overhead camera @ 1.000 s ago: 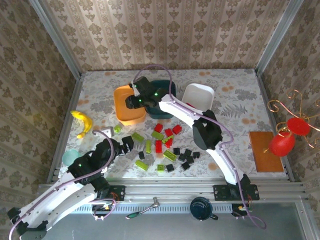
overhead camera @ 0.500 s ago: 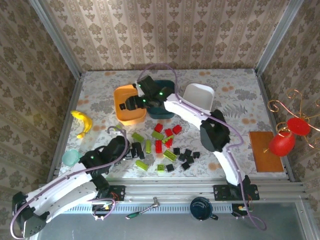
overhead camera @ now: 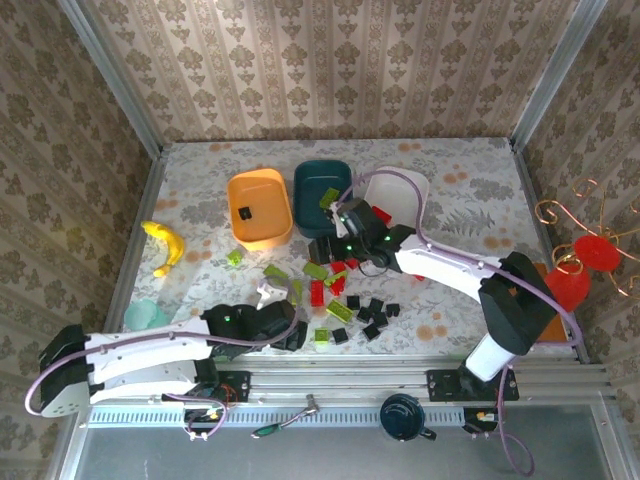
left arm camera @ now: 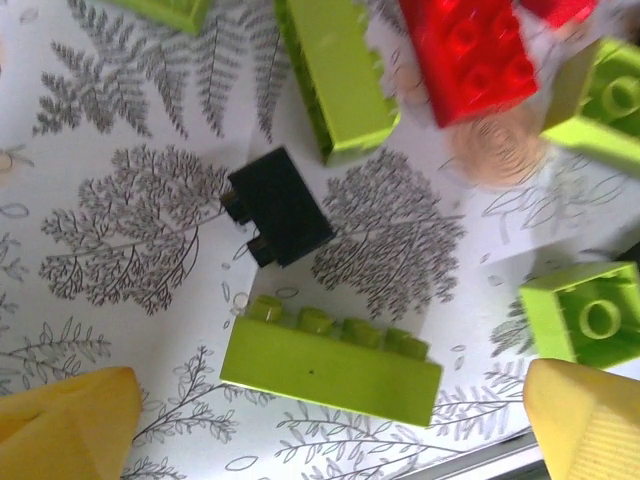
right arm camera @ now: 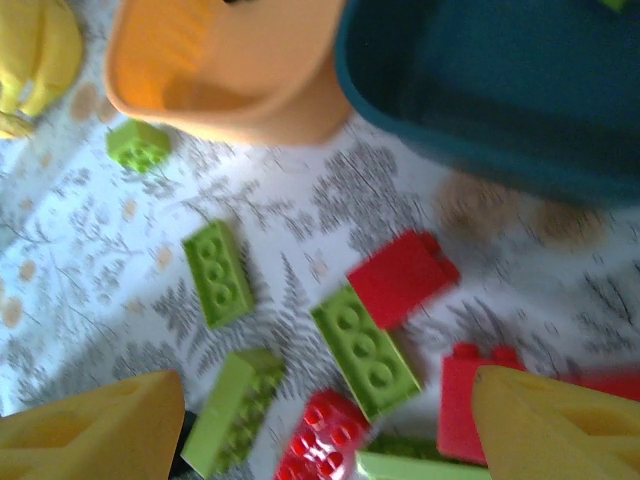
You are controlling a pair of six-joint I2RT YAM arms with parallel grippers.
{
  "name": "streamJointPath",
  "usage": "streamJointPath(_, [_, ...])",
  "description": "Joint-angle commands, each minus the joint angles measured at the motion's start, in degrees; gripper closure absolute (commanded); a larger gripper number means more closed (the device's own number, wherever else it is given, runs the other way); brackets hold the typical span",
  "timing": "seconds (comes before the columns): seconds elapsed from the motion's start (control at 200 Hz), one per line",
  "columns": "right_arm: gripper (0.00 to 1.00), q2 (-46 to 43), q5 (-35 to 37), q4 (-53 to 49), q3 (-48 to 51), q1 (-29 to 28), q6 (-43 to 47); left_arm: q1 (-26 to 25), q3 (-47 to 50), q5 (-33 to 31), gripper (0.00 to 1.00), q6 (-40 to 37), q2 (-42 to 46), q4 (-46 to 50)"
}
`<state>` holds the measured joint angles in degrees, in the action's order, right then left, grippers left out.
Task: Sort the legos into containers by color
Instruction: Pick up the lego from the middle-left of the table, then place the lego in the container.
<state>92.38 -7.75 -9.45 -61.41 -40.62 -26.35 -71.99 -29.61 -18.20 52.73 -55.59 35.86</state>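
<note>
Top external: legos (overhead camera: 317,293) strewn mid-frame on desk (overhead camera: 470,190) below orange tub (overhead camera: 262,235), teal tub (overhead camera: 320,180), white tub (overhead camera: 395,190); left end effector (overhead camera: 293,334) open low over them, prob. to straddle one; right end effector (overhead camera: 323,250) open, empty, nr teal tub.

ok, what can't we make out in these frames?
- White tub, top view: its near-left part and whatever lies there are covered by the right arm.
- Teal tub, right wrist view: inside is cut off by the top edge and blurred.
- Dark item in the orange tub, top view: too small to identify.
- Left gripper, top view: dark and small, jaw gap unreadable.
</note>
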Motion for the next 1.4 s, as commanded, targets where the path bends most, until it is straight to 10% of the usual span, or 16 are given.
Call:
streamJointPath(0.0, [0.23,-4.0,1.6,3.0,3.1,0.6,-1.3,-1.1,-0.2,-2.7,0.00,3.5,-2.5,1.9])
streamJointPath(0.37, [0.22,-8.7,1.8,2.9,6.0,2.0,-2.0,-0.3,0.1,-3.4,0.03,0.5,-12.8,-5.8])
streamJointPath(1.0, [0.22,-14.7,3.2,2.8,11.2,6.3,-3.4,-0.8,-3.3,-2.7,0.45,-1.3,-7.7,-3.8])
streamJointPath(1.395, [0.22,-22.4,5.3,0.8,19.1,8.6,-4.9,24.5,-31.6,12.8,0.46,-25.5,-26.4,-17.9])
